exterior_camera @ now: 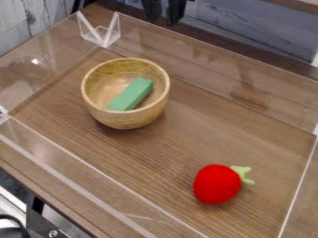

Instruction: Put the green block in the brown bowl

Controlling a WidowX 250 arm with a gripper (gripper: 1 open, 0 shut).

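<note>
Single overhead-oblique view of a wood-grain tabletop (211, 121) enclosed by low clear acrylic walls (74, 191). The brown bowl (125, 91), a round light-wood vessel with a thick rim, stands upright on the left half of the surface and serves as the landmark. The green block (130, 94), a pale-green bar, lies inside the bowl, leaning along the inner wall with one end near the bowl's floor and the other toward the rim on the side away from the camera. Down and to the right of the bowl, well apart from it, a red strawberry toy (218, 183) with a small green leafy cap rests on the tabletop. Beyond the bowl, at the far wall, stands a folded clear acrylic piece (99, 31). The gripper (165, 11) shows only as dark finger stubs at the upper frame edge, beyond the bowl and clear of it; whether the fingers are apart or together cannot be told, and nothing is seen between them.
</note>
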